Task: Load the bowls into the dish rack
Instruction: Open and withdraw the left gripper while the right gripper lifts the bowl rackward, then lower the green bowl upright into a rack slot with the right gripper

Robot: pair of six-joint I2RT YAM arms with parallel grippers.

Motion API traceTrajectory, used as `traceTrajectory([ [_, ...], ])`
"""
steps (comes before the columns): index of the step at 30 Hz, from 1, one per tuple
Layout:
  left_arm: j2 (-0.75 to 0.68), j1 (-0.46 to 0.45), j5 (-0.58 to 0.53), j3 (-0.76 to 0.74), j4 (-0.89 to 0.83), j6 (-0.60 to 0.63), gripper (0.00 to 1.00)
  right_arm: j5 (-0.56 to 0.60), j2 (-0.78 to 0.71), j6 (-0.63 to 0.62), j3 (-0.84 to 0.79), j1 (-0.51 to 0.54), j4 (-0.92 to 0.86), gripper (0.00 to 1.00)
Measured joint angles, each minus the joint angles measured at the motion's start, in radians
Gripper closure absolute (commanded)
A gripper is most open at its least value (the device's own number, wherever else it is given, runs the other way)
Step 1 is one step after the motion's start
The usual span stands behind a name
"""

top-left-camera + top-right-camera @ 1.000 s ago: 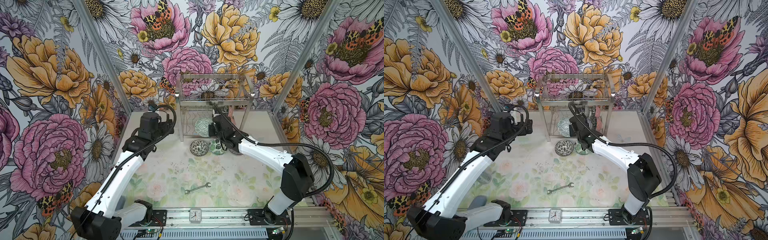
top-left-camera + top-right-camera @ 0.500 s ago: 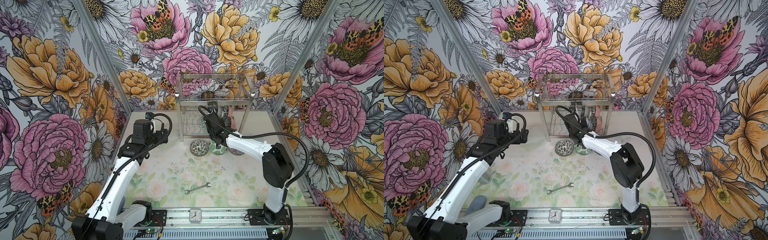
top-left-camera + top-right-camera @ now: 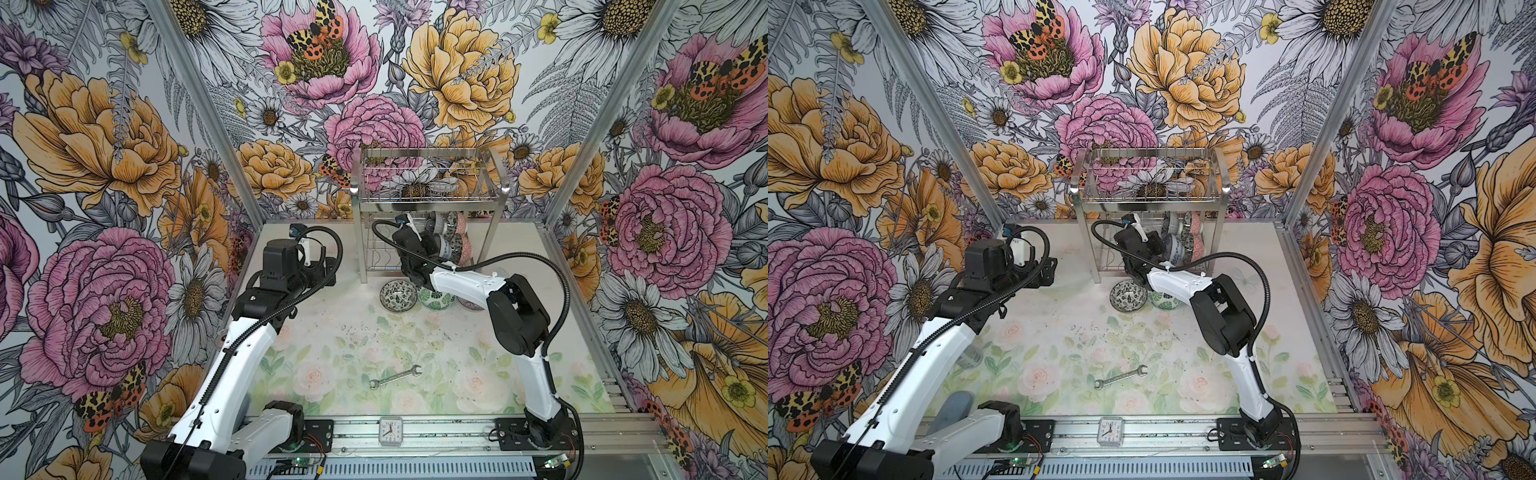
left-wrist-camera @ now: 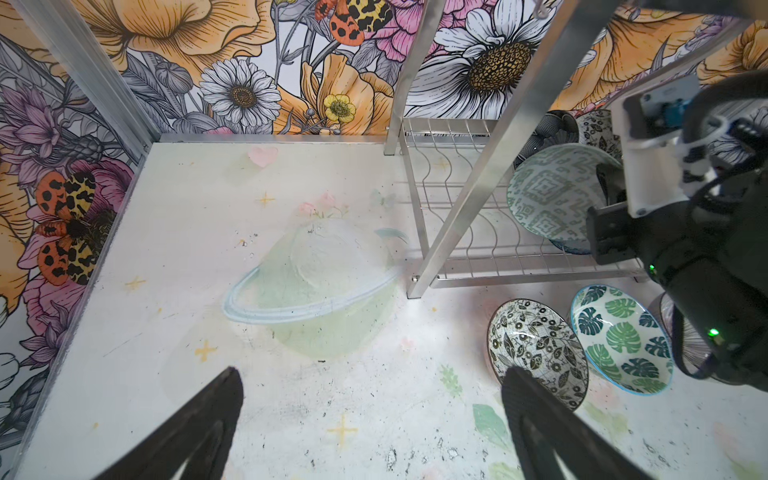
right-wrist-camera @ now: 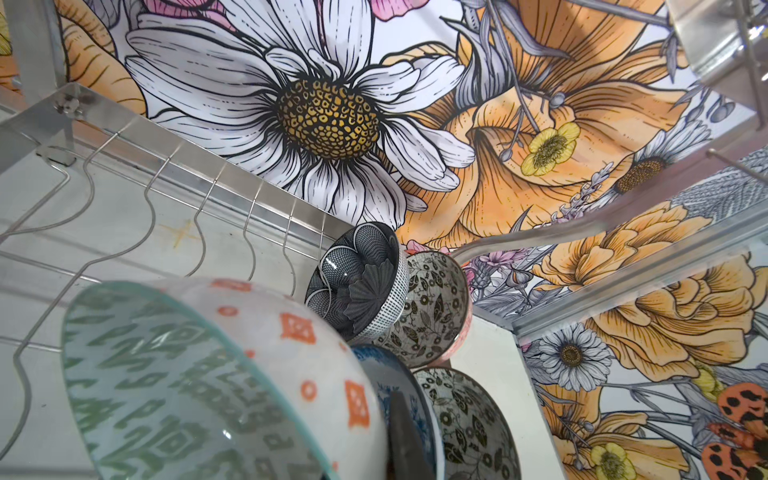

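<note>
With the right tool (image 4: 600, 226) apparently clenched on the green bowl's (image 4: 548, 195) rim, on edge in the dish rack's (image 3: 360, 232) lower tier, seat it squarely in a wire slot (image 4: 492, 232) left of the racked bowls (image 5: 432, 307) before letting go; the left tool (image 4: 372, 374) hangs released over the bare surface (image 4: 199, 232).

We see a pale desk (image 3: 332, 332) printed with faint roses. On it stand a tall shiny steel wire dish rack (image 3: 428, 202) at the back, a black-and-white floral bowl (image 3: 398, 294) and a green leaf-patterned bowl (image 3: 434, 298) side by side before it, and a silver open-ended wrench (image 3: 395, 377) nearer the front.
</note>
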Motion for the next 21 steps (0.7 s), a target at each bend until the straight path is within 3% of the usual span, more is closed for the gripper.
traceTrajectory([
  [8, 0.0, 0.0, 0.003, 0.0, 0.0, 0.0, 0.01, 0.064, 0.204, -0.166, 0.264, -0.013, 0.078, 1.0],
  [21, -0.007, 0.0, 0.006, 0.0, 0.0, 0.0, 0.01, 0.16, 0.515, -0.322, 0.705, -0.065, 0.069, 1.0],
])
